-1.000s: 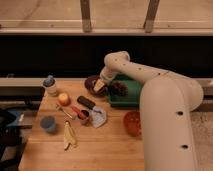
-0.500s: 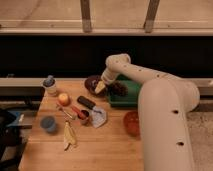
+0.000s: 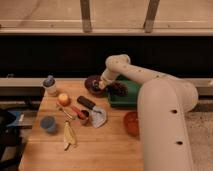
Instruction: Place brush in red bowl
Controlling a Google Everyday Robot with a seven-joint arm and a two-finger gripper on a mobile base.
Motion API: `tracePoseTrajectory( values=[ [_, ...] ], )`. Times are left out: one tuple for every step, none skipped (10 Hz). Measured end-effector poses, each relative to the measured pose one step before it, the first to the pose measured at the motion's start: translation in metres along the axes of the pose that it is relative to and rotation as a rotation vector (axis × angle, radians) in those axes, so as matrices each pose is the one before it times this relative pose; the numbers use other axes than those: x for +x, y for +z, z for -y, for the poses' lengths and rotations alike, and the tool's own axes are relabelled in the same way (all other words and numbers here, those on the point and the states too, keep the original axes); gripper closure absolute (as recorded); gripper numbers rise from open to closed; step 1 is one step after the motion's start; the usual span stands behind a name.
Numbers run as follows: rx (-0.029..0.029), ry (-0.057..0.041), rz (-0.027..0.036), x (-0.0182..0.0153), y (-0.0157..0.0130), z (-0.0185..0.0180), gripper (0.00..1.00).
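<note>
hovering pincer (image 3: 104, 85) over maroon bowl (image 3: 92, 83)

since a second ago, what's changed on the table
Almost nothing visibly moved. The pincer stays low at the dark maroon bowl, beside the green tray, and has hardly shifted. Whether anything was taken hold of does not show. The red bowl, apple and banana lie as before.

No text, label, brand or number can be read anywhere on the desk (image 3: 102, 150) or its things. The gripper (image 3: 103, 84) is mid-frame, at the dark bowl (image 3: 92, 83).
</note>
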Motion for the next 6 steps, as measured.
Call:
tracePoseTrajectory(
  values=[
    [-0.00259,0.00041,-0.00510,0.00200,0.00070,-0.00098,0.89],
    [-0.00024,0.00002,-0.00036,0.00003,0.00012,-0.00016,0.91],
    [-0.00212,-0.00189,0.00096,-0.00063,0.00079,-0.00068,0.91],
    [-0.00633,-0.00525,-0.00006,-0.00123,0.00392,-0.00297,0.91],
    [-0.00141,-0.00253,0.00393,-0.00150,0.00206,-0.00113,0.91],
    [-0.00110,-0.00110,-0.00055,-0.00026,-0.00074,-0.00086,0.91]
  ],
)
